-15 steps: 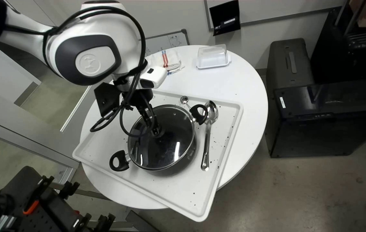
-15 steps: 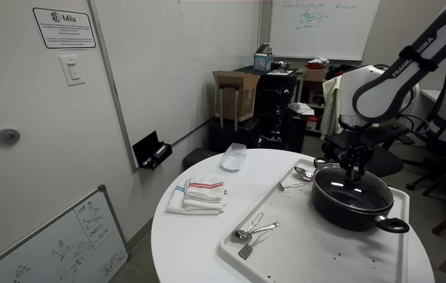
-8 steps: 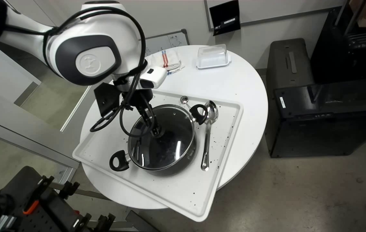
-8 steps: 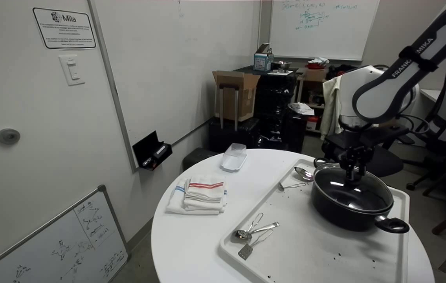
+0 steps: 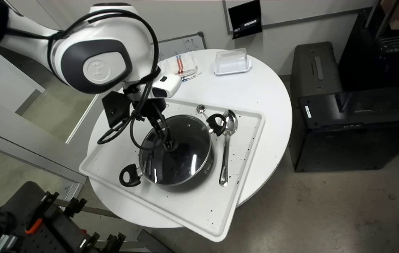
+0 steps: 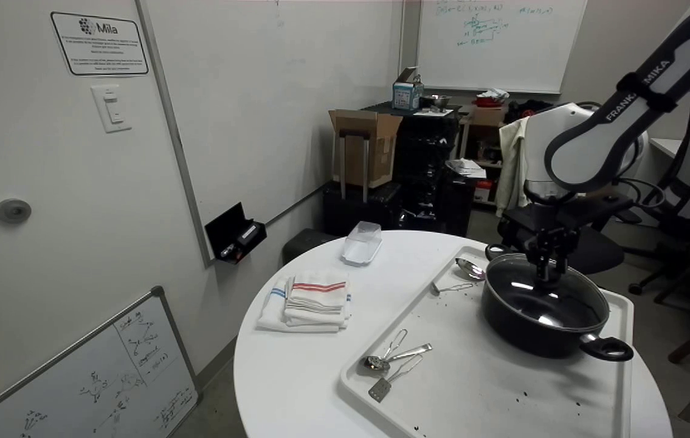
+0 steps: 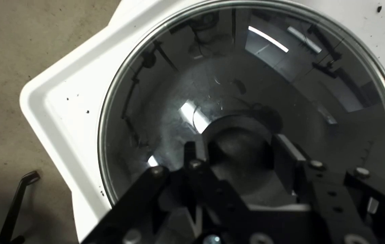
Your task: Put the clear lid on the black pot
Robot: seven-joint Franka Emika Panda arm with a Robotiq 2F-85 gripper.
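The clear lid (image 5: 185, 165) is a dark-looking glass disc with a metal rim. It lies level over the black pot (image 5: 204, 175), its rim lined up with the pot's rim and seemingly touching. In an exterior view the lid (image 6: 518, 289) sits flush on the pot (image 6: 521, 334). My gripper (image 5: 168, 143) points down at the lid's centre. In the wrist view the gripper (image 7: 236, 152) has one finger against each side of the dark knob (image 7: 241, 140) and appears shut on it. The pot's inside shows only darkly through the glass; in the wrist view the lid hides the pot.
The pot stands on a white tray (image 5: 250, 158) on a round white table. A large spoon (image 5: 225, 151) and a small spoon (image 5: 201, 109) lie beside it. Small utensils (image 6: 381, 365) lie at a tray corner. Folded towels (image 6: 314, 298) and a clear-lidded dish (image 6: 362, 246) stand outside the tray.
My gripper and the clear lid have barely moved in the last half second. The fingers' spacing looks the same. The pot has not moved.
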